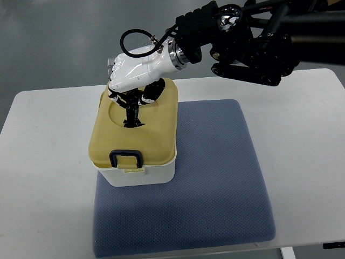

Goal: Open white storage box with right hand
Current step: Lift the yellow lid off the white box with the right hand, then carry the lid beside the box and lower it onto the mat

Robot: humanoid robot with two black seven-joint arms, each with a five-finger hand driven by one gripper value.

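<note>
Reaching in from the right edge, the right hand (132, 75) sits on the far end of the storage box (135, 135), fingers (131, 105) curled down into the lid's round recess (whether they grip anything there I cannot tell); the box rests on the blue mat (215, 178), lid closed, black latch (125, 158) at the near side

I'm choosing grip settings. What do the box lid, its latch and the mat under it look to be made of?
Lid: probably smooth matte plastic, tan, moulded recess. Latch: likely hard black plastic, slight sheen. Mat: looks like soft blue-grey fabric or foam, with a dotted weave texture.
</note>
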